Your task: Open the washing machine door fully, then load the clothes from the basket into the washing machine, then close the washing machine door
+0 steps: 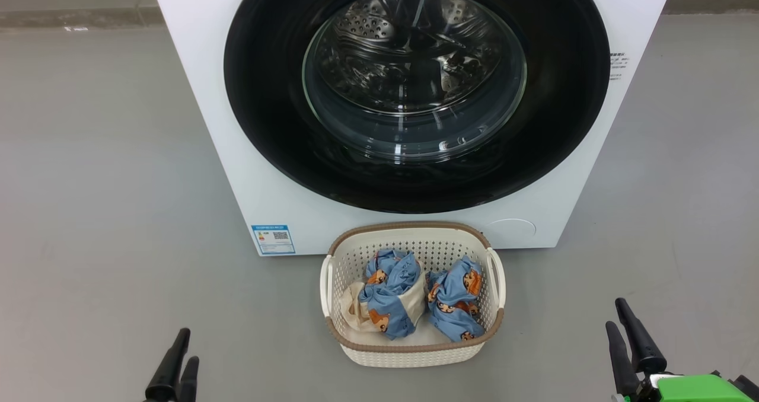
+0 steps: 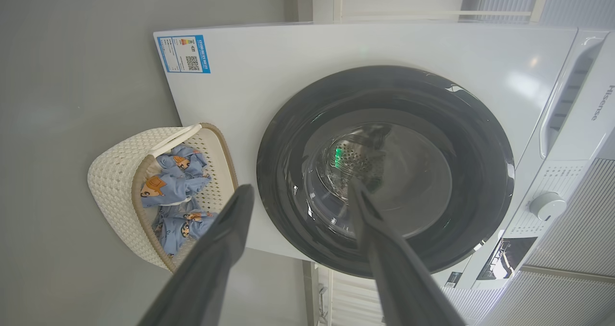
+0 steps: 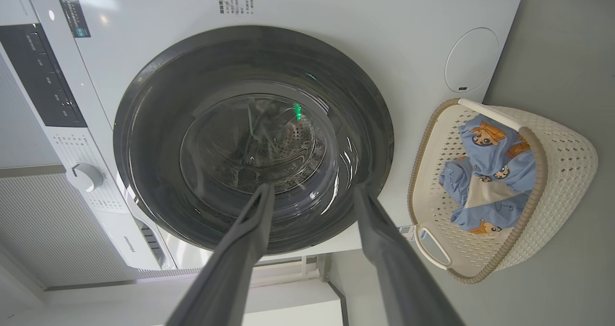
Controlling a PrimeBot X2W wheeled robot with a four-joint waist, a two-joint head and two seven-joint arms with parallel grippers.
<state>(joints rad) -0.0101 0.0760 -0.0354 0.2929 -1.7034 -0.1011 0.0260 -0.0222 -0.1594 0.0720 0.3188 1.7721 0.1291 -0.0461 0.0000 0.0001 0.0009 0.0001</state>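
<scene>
The washing machine point(image 1: 195, 93) stands white and boxy straight ahead. Its door point(image 1: 267, 93), a glossy black ring around a bulging glass bowl, sits shut flush against the front; the steel drum shows through the glass. On the floor in front rests the cream basket point(image 1: 409, 227), holding two light blue bundles of clothes point(image 1: 388, 298) with orange-brown faces. My left gripper point(image 1: 188, 345) hovers low at the left, open and empty. My right gripper point(image 1: 615, 313) is low at the right, also open and empty. Both wrist views look at the door point(image 2: 288, 172) point(image 3: 144, 138) between spread fingers.
Grey floor lies to both sides of the machine and around the basket. A blue label point(image 1: 273, 239) and a round lower cap point(image 1: 510, 229) mark the machine's lower front. The control knob point(image 2: 547, 206) sits on its top panel. The wall base runs behind.
</scene>
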